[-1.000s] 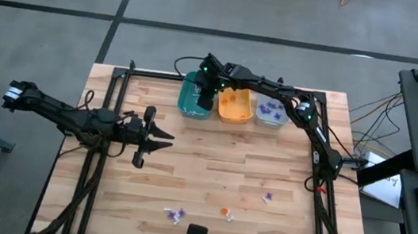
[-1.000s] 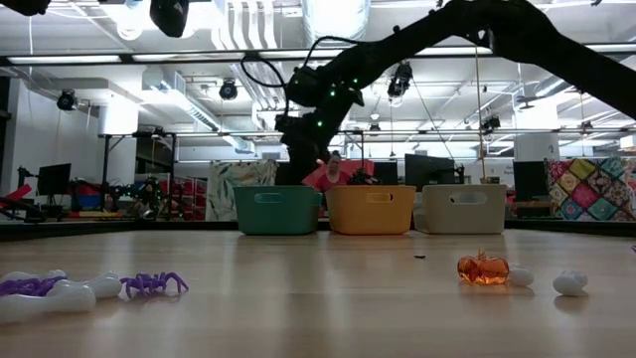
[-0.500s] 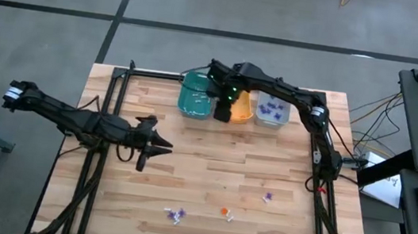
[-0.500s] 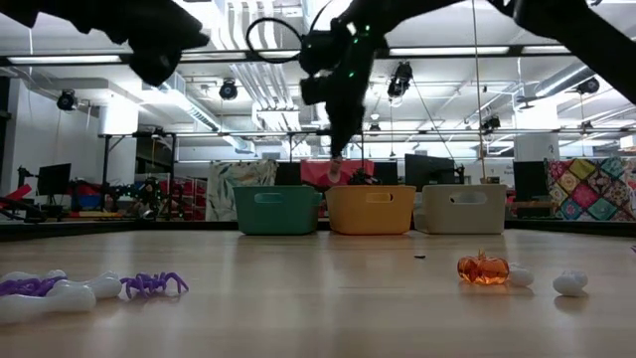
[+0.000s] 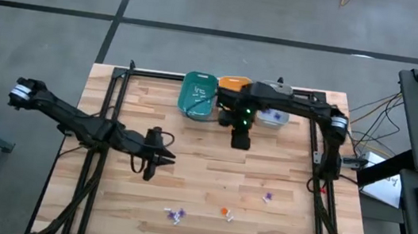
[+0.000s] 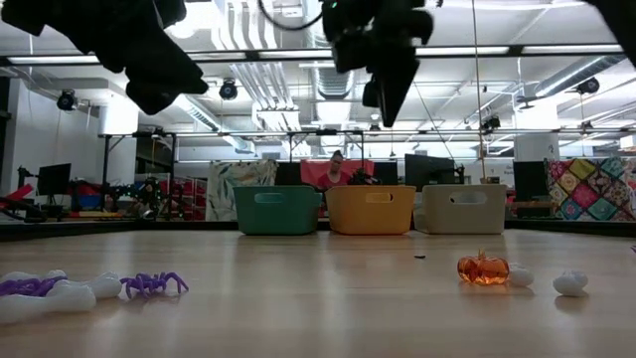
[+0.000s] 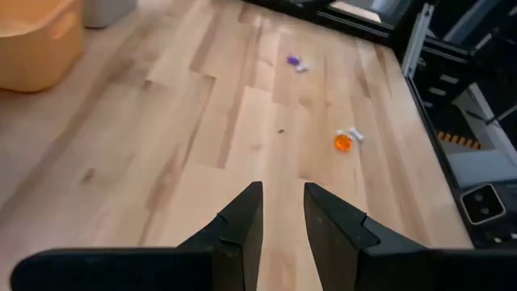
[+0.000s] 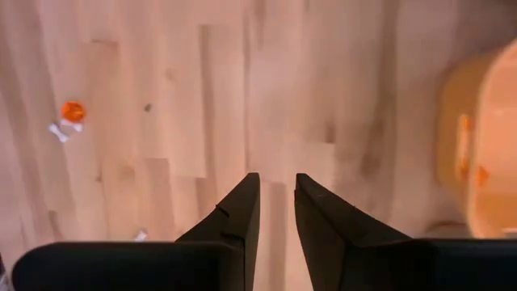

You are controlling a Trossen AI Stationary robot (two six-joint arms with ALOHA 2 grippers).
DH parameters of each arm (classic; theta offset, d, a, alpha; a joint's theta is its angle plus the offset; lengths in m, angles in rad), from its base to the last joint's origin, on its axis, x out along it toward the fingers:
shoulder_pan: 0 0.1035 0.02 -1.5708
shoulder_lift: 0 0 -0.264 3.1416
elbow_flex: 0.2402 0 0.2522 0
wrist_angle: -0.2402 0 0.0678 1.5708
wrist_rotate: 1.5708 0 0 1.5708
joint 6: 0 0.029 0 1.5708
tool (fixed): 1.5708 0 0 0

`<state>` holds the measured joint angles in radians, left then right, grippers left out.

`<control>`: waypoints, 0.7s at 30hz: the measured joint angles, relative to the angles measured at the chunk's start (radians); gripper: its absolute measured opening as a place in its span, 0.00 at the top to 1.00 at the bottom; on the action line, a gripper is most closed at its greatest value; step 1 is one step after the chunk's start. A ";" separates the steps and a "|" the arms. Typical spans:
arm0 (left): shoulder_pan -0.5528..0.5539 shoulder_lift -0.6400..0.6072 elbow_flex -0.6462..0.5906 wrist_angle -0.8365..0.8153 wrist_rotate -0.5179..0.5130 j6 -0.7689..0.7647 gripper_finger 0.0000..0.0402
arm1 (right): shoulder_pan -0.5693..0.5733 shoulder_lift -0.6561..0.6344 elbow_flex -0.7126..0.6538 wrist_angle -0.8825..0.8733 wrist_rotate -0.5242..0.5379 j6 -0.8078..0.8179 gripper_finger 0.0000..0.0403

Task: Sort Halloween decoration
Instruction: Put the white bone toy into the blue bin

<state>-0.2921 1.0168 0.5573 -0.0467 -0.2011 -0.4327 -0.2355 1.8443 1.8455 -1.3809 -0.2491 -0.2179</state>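
The Halloween decoration lies scattered near the table's front edge: a purple trinket point(image 5: 175, 214), an orange one point(image 5: 224, 212) and a purple-white one point(image 5: 268, 197). The low view shows a purple spider point(image 6: 154, 283) and an orange pumpkin point(image 6: 483, 268). My left gripper point(image 5: 157, 159) hovers over the table's left middle, its fingers point(image 7: 246, 214) a little apart with nothing between them. My right gripper point(image 5: 240, 139) hangs high over bare wood in front of the bins and points down. It is narrowly open point(image 8: 277, 198) and holds nothing.
A teal bin point(image 5: 198, 93), an orange bin point(image 5: 233, 82) and a grey bin point(image 5: 273, 117) stand in a row at the table's far edge. Bare wood lies between the bins and the trinkets. A white piece point(image 6: 569, 283) sits beside the pumpkin.
My right gripper has left the space above the teal bin and swung toward the table's near and right side, rising and tipping to point more steeply down. My left gripper has sunk well down and a little toward the near edge and tipped downward.
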 joint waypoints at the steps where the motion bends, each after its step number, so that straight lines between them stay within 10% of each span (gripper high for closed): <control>1: -0.010 0.018 0.010 0.003 0.000 -0.004 0.81 | 0.013 -0.032 -0.045 0.037 -0.002 0.016 0.83; 21: -0.221 0.354 0.280 -0.280 0.000 -0.113 0.81 | 0.245 -0.464 -0.716 0.586 0.008 0.334 0.84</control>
<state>-0.5134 1.3705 0.8377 -0.3272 -0.2008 -0.5454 0.0093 1.3804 1.1297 -0.7954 -0.2414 0.1156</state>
